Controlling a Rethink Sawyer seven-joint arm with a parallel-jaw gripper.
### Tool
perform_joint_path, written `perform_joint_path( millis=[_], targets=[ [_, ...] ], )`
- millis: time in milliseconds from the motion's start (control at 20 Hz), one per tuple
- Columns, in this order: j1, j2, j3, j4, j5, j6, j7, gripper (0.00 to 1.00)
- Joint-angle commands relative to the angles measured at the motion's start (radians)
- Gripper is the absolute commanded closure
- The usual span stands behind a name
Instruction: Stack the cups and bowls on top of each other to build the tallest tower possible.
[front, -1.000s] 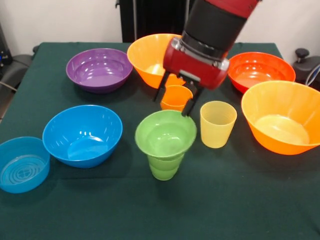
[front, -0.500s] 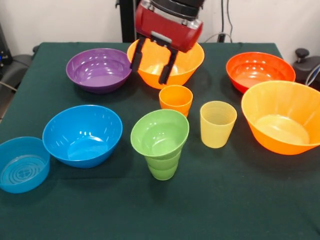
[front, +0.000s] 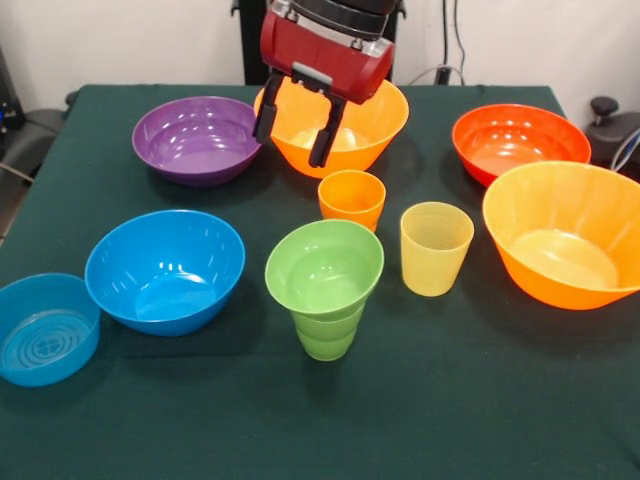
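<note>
- Tower (front: 324, 290) so far: a small green bowl (front: 324, 265) seated in the mouth of a green ribbed cup (front: 326, 335), which stands on the table (front: 450, 400).
- Taking the tower as the landmark, the orange cup (front: 352, 198) stands just behind it and the pale yellow cup (front: 436, 247) just beside it, neither touching it.
- On the tower's other side sits the medium blue bowl (front: 165, 268), with the small see-through blue bowl (front: 45, 328) beyond that.
- Well behind the tower are the purple bowl (front: 199, 138), one big orange bowl (front: 335, 118) and the red-orange bowl (front: 520, 140); the second big orange bowl (front: 565, 232) lies past the yellow cup.
- Gripper (front: 297, 128) hangs in front of the far orange bowl with its two fingers spread and nothing between them.
- Risk, as I judge it: the green bowl is wider than the cup under it and looks slightly tilted, so a nudge or an off-centre load could tip the pair.
- The two loose cups stand close, so a finger coming down for either one could brush the bowl's rim.
- A large bowl added now would overhang badly.
</note>
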Motion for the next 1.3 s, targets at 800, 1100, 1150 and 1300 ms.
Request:
perform_joint_path(
  millis=[800, 1100, 1150, 1300],
  targets=[
    [-0.118, -0.143, 0.219, 0.479, -0.128, -0.206, 0.049, 0.0],
    [-0.16, -0.152, 0.245, 0.555, -0.141, -0.283, 0.078, 0.0],
    [-0.157, -0.145, 0.244, 0.555, -0.144, -0.298, 0.085, 0.0],
    [-0.144, -0.135, 0.235, 0.546, -0.138, -0.309, 0.099, 0.0]
  ],
)
